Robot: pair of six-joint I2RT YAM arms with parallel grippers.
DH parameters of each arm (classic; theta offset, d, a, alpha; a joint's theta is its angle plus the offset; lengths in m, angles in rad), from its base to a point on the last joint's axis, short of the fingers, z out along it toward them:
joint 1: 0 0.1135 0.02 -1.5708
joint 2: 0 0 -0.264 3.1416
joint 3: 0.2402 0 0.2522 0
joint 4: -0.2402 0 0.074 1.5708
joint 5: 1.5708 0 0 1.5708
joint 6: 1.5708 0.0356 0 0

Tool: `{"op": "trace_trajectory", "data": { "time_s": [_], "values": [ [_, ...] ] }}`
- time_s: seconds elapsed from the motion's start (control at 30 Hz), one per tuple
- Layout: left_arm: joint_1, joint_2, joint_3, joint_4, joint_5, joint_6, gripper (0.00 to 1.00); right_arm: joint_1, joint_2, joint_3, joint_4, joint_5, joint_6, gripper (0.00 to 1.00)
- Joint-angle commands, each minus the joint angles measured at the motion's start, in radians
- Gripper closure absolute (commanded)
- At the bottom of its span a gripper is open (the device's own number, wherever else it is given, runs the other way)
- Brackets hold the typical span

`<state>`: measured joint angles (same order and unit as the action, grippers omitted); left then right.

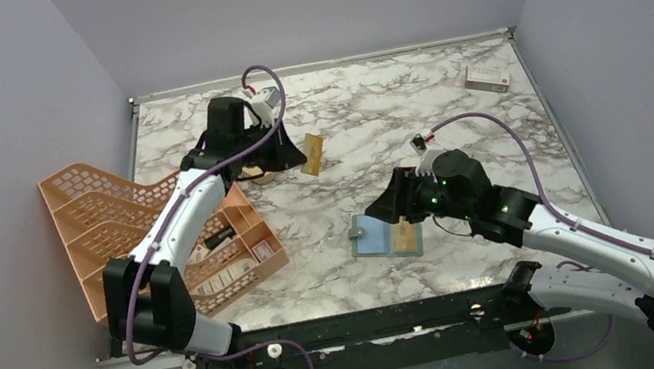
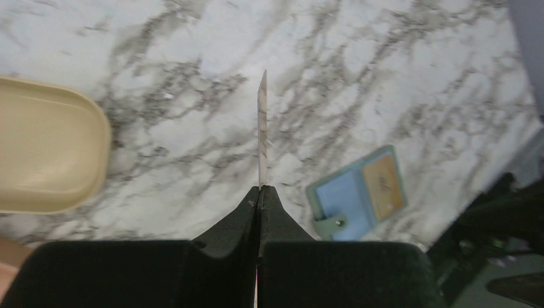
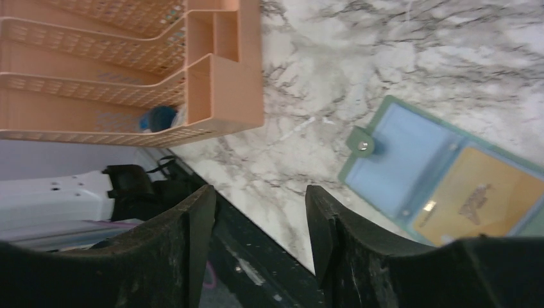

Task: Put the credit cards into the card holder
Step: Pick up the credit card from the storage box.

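The card holder [image 1: 383, 236] lies open on the marble, pale blue inside with a grey-green rim and snap tab; it also shows in the left wrist view [image 2: 346, 199] and the right wrist view [image 3: 410, 167]. One tan-orange credit card [image 1: 403, 235] lies on its right half [image 3: 478, 202]. My left gripper [image 1: 301, 156] is shut on a second credit card [image 1: 312, 154], held above the table at the back; in its wrist view the card [image 2: 262, 128] is edge-on. My right gripper [image 1: 386, 206] stands open above the holder's back edge, nothing between its fingers [image 3: 321, 224].
An orange mesh organiser [image 1: 123, 231] with small items stands at the left. A gold oval tin [image 2: 45, 154] sits under the left arm. A white box with a red mark [image 1: 487, 78] lies back right. The table's dark front rail [image 1: 357, 321] runs below the holder.
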<state>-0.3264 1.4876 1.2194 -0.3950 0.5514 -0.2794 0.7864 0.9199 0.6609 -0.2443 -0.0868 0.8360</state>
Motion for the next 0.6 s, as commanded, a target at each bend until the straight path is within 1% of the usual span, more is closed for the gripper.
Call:
{"op": "trace_trajectory", "data": {
  "time_s": [0.0,0.07,0.13,0.23,0.27,0.33,0.47,0.57],
  "values": [
    [0.008,-0.107,-0.102,0.168,0.323,-0.172,1.0,0.005,-0.017,0.019,0.126,-0.115,0.059,0.5],
    [0.007,-0.137,-0.171,0.265,0.404,-0.254,1.0,0.005,-0.034,0.01,0.156,-0.107,0.077,0.54],
    [0.007,-0.174,-0.255,0.412,0.485,-0.37,1.0,0.005,-0.049,-0.004,0.179,-0.082,0.101,0.55],
    [0.006,-0.221,-0.379,0.653,0.558,-0.554,1.0,0.005,-0.046,-0.004,0.205,-0.067,0.115,0.56],
    [0.006,-0.232,-0.404,0.686,0.57,-0.581,1.0,0.005,-0.041,0.002,0.196,-0.057,0.129,0.56],
    [0.007,-0.249,-0.438,0.691,0.581,-0.593,1.0,0.005,-0.033,0.003,0.193,-0.036,0.155,0.56],
    [0.002,-0.276,-0.503,0.693,0.601,-0.621,1.0,0.005,0.0,-0.008,0.25,-0.031,0.16,0.56],
    [-0.003,-0.312,-0.537,0.697,0.594,-0.63,1.0,0.004,0.038,0.014,0.232,-0.022,0.152,0.55]
  ]
}}
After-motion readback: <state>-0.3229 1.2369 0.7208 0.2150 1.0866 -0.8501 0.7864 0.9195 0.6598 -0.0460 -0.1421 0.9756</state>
